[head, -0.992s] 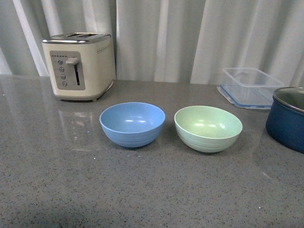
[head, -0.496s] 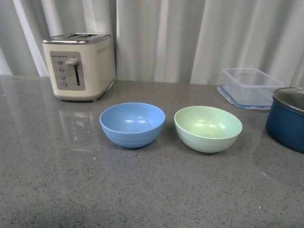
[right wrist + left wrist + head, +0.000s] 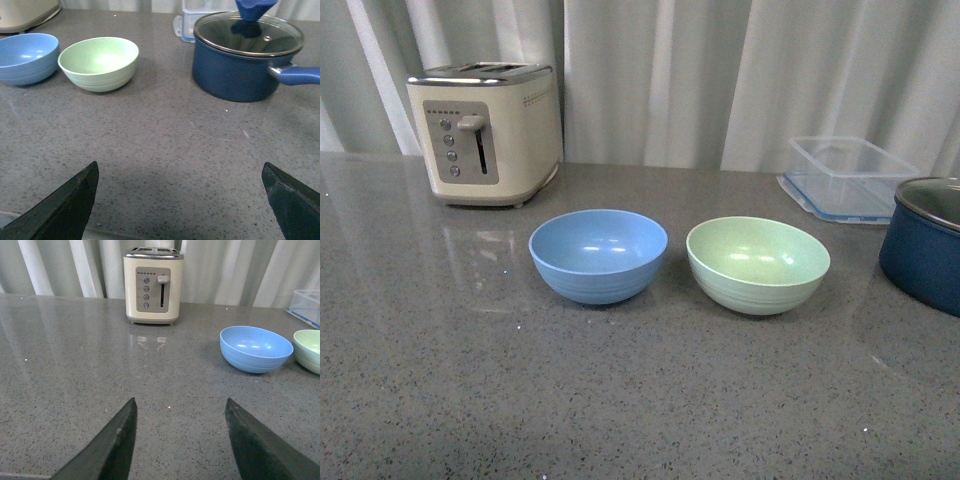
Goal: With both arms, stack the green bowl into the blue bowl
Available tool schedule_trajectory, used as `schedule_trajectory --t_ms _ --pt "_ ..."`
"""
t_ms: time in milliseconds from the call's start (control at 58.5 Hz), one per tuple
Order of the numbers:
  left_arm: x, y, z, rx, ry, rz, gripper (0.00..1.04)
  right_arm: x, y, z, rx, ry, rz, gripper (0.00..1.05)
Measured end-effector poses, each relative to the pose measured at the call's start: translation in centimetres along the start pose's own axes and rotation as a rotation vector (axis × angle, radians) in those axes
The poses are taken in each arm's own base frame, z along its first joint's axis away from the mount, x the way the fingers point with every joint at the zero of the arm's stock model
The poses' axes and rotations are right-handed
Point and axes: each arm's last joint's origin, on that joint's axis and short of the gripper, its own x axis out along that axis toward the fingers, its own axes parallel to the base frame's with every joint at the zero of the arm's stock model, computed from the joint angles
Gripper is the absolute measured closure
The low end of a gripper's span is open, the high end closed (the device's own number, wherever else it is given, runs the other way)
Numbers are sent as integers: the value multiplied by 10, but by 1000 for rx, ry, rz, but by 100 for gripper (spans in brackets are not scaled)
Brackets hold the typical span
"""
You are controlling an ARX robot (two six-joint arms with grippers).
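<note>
I'm looking at the green bowl (image 3: 758, 265) sitting right of centre in the front view, upright on the grey counter (image 3: 620, 410). The blue bowl (image 3: 598, 256) is just beside it at centre-left, and a narrow strip of counter is showing between them, so they are not touching. Both are lying mouth-up and empty, which I'm reading as the setup for a straight nest: one lifts, the other receives.

Neither arm is appearing in the front view. Through the left wrist camera I'm seeing the left gripper (image 3: 180, 404) with its fingers spread and only bare counter between them, the blue bowl lying well ahead of it. Through the right wrist camera the right gripper (image 3: 180, 167) is spread very wide, also empty, with the green bowl well ahead.

Each arm is facing the bowl on its own side, and I'm judging that to be why the bowls are laid out this way: the right arm carries the green one while the left steadies the blue one. The stacking is not yet begun.

I'm watching the navy pot (image 3: 926, 245) at the right edge of the front view, on the green bowl's side, as the thing the right arm could clip. The toaster (image 3: 485, 133) in the upper left and the clear container (image 3: 848, 178) in the upper right are standing well back.
</note>
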Motion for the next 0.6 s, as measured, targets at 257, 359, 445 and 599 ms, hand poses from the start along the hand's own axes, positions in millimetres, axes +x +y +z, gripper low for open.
schedule_trajectory --t_ms 257,359,445,599 --pt "0 0 0 2 0 0 5 35 18 91 152 86 250 10" --pt "0 0 0 2 0 0 7 71 23 105 253 203 255 10" --pt "0 0 0 2 0 0 7 103 27 111 323 283 237 10" --pt "0 0 0 2 0 0 7 162 35 116 404 380 135 10"
